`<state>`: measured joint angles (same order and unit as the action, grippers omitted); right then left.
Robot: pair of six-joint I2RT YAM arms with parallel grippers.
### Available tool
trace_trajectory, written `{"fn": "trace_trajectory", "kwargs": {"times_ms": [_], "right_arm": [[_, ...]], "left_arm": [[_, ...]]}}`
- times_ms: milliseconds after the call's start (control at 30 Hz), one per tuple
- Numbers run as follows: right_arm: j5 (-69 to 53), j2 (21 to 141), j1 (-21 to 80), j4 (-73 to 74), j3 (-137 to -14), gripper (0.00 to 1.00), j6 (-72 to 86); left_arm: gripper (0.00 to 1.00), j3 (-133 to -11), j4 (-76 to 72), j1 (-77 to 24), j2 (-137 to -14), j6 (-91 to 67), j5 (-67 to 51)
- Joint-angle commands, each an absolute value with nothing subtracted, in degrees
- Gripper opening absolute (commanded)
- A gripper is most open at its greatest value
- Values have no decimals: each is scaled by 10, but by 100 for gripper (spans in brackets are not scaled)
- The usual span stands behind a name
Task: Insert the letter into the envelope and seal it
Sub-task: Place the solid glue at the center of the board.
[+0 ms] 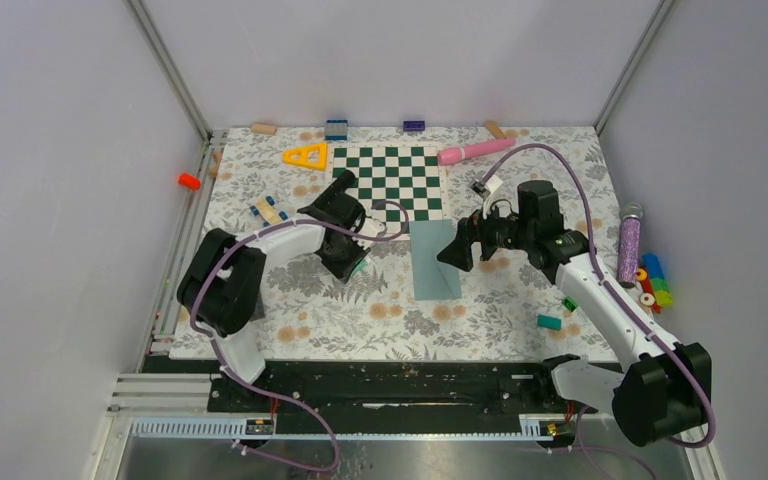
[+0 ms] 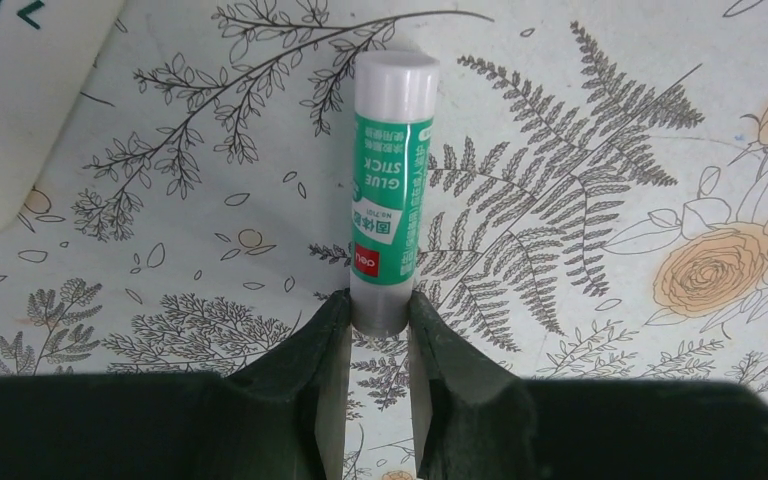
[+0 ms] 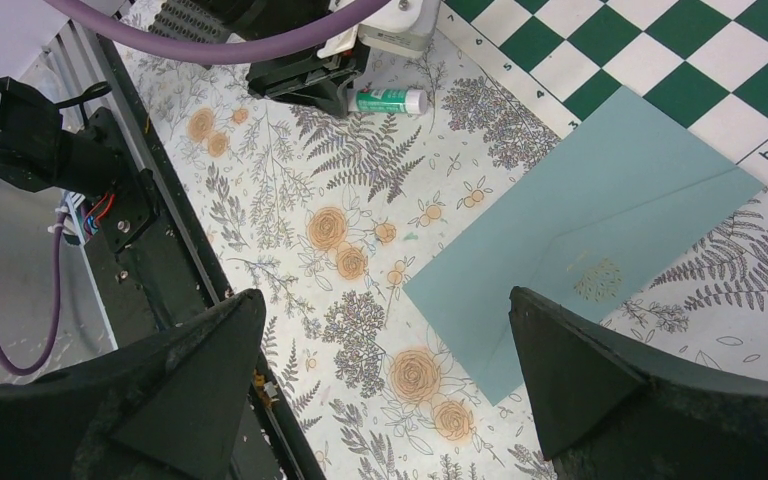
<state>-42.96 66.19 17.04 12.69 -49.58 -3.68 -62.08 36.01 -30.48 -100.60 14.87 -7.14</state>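
Note:
The teal envelope lies flat on the floral mat just below the chessboard; in the right wrist view its triangular flap lies folded down. The letter is not in view. My left gripper is left of the envelope, low over the mat, shut on one end of a green-and-white glue stick with its cap on. The stick also shows in the right wrist view. My right gripper is open and empty, hovering over the envelope's right edge.
A green-white chessboard lies behind the envelope. A pink cylinder, a yellow triangle and small blocks lie along the back. A purple glitter tube, coloured blocks and a teal block lie at the right.

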Motion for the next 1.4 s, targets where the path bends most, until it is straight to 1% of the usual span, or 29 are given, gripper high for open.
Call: {"fn": "trace_trajectory", "kwargs": {"times_ms": [0,167,300,367,633,700,800,900,1067,1100,1200,1300,1367], "right_arm": [[-435,652,165,123,-493,100,-46],[-438,651,163,123,-493,100,-46],[-438,651,160,122,-495,100,-45],[-438,650,160,123,-494,100,-44],[-437,652,154,122,-494,100,-42],[-434,654,154,124,-494,100,-43],[-420,656,153,123,-495,100,-44],[-401,660,149,123,-496,100,-43],[-391,659,132,124,-497,100,-33],[-385,653,126,126,-498,100,-30],[-348,615,104,148,-513,100,-35],[-254,545,98,175,-531,100,-41],[-184,477,98,190,-542,99,-28]], "left_arm": [[16,-634,365,-304,-1034,136,-55],[36,-633,366,-304,-1027,137,-56],[50,-629,364,-304,-1019,138,-57],[56,-629,363,-304,-1018,139,-57],[71,-628,363,-304,-997,144,-64],[77,-627,363,-304,-986,147,-75],[89,-628,364,-306,-967,153,-100],[93,-636,364,-313,-948,158,-111],[95,-655,363,-317,-916,159,-119],[97,-656,361,-317,-900,161,-115],[99,-652,356,-306,-819,172,-107],[99,-645,344,-267,-706,179,-115],[99,-633,331,-221,-629,170,-133]]}}
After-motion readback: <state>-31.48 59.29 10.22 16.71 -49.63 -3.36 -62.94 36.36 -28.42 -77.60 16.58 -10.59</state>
